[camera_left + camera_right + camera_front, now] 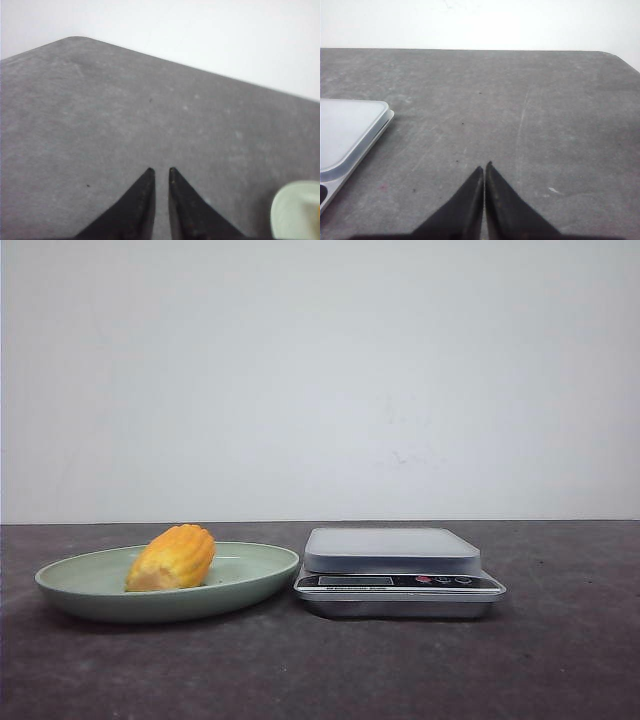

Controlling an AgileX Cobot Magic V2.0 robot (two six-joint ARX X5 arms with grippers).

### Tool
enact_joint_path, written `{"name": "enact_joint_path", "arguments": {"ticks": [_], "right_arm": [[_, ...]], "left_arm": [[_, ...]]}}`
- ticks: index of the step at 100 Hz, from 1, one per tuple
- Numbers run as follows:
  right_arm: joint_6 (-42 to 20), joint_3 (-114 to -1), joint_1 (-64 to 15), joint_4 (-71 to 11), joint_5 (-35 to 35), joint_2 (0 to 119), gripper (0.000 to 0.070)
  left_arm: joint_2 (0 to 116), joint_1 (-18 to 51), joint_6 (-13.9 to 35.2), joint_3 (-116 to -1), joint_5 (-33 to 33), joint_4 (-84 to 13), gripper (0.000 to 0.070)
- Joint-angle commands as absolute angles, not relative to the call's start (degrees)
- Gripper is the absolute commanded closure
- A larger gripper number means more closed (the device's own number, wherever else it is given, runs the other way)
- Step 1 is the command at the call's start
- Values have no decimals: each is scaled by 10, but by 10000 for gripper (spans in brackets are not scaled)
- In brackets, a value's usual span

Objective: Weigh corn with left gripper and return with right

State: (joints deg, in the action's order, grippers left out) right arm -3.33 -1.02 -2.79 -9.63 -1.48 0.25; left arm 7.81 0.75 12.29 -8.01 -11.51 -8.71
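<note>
The corn (172, 557), a stubby yellow-orange cob, lies on its side in a pale green plate (255, 578) at the left of the table. Neither gripper shows in the front view. In the left wrist view my left gripper (160, 171) hangs over bare grey table, its black pointed jaws nearly closed with only a narrow slit between them, holding nothing. The plate's rim (295, 210) shows at the edge of that view. In the right wrist view my right gripper (484, 166) is shut and empty over bare table.
A silver digital scale (395, 550) with a flat pale platform stands just right of the plate, and its corner shows in the right wrist view (345, 135). A white wall stands behind the dark grey table (560, 640).
</note>
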Motion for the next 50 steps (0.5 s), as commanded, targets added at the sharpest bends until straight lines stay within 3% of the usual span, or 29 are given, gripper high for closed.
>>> {"name": "enact_joint_path", "arguments": {"ticks": [1,10,22,50], "right_arm": [[-38,-8,-29,-90,-15,2,700],[-39,-8,-29,-90,-15,2,700],[-39,-8,-29,-90,-15,2,700],[-38,-8,-29,-90,-15,2,700]], "left_arm": [[59,5,81,-72,-77,-62,700],[33,4,62,-54,-17,-62,700],[3,3,60,-26,14,-66,700],[2,-5,42,-8,-3,-110,700]]}}
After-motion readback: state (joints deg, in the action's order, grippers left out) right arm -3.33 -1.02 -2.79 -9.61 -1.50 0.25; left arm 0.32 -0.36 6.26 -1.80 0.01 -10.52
